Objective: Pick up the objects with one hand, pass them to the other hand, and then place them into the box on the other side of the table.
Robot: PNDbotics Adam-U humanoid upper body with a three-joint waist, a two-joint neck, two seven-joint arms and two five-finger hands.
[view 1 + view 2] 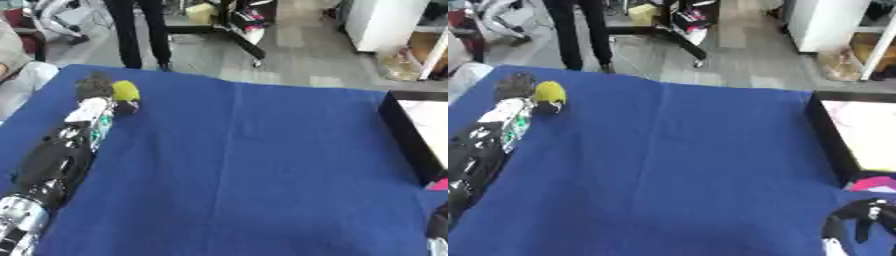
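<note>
Item: small rounded yellow-green object (pixel 125 91), far left of the blue-clothed tabletop (pixel 254 165). Likely light and slightly yielding; best taken around its widest part.

Left robot hand (pixel 94 86): dark, extended to the object and touching it; whether the fingers have closed on it cannot be told.

Black-walled box with pale interior (pixel 859 137): right tabletop edge, well apart from the object.

Right robot hand (pixel 857 220): lower right corner, fingers curled, holding nothing. The right eye view shows these fingers and more of the box; the left eye view shows only a sliver.
</note>
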